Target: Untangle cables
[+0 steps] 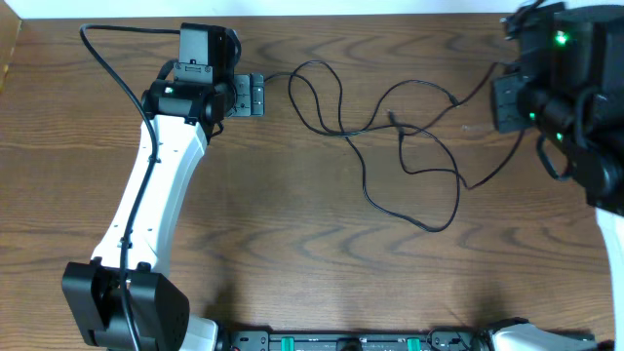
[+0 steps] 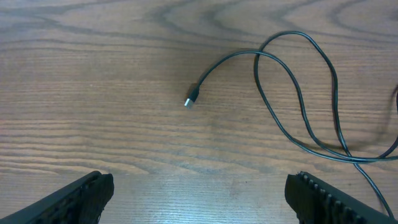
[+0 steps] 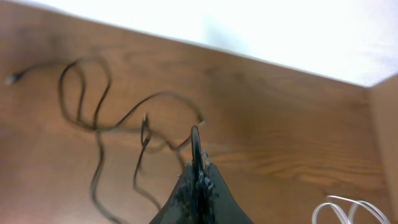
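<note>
Thin black cables [image 1: 390,136] lie looped and crossed over the middle of the wooden table. One end plug [image 2: 191,98] lies free in front of my left gripper [image 2: 199,196], which is open and empty near the table's back left [image 1: 255,95]. The loops also show in the left wrist view [image 2: 298,99]. My right gripper [image 3: 198,171] is shut on a black cable [image 3: 194,140] and holds it up at the far right [image 1: 507,97]. The tangle trails away to the left in the right wrist view [image 3: 93,118]. A white wire [image 3: 345,208] shows at the lower right there.
The table's back edge [image 3: 249,53] runs close behind the right gripper. A light wooden wall [image 3: 385,143] stands to the right. The left arm's thick black cord [image 1: 112,68] arcs over the back left. A black rail [image 1: 351,341] runs along the front edge.
</note>
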Controlling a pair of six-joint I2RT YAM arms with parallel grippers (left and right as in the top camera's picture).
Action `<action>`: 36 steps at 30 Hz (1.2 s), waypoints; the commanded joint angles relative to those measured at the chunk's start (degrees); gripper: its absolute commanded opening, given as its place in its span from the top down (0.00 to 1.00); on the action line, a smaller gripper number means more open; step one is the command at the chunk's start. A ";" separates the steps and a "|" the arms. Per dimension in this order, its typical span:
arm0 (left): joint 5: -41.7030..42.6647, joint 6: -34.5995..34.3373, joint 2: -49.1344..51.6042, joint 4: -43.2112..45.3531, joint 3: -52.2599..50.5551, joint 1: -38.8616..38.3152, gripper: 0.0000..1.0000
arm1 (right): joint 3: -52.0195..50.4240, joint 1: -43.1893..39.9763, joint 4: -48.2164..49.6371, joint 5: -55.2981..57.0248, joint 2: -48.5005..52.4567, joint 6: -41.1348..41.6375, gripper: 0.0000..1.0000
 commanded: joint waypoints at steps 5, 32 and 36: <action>-0.35 -0.11 0.31 -0.02 -0.04 0.02 0.07 | 0.85 -0.35 9.11 5.62 -6.99 1.95 0.99; -0.35 -0.11 0.31 -0.02 -0.04 0.02 0.07 | 0.85 -27.47 33.64 8.39 4.24 -3.96 0.99; -0.35 -0.11 0.31 -0.02 -0.04 0.02 0.07 | 0.83 -30.34 33.77 8.31 8.59 -3.69 0.99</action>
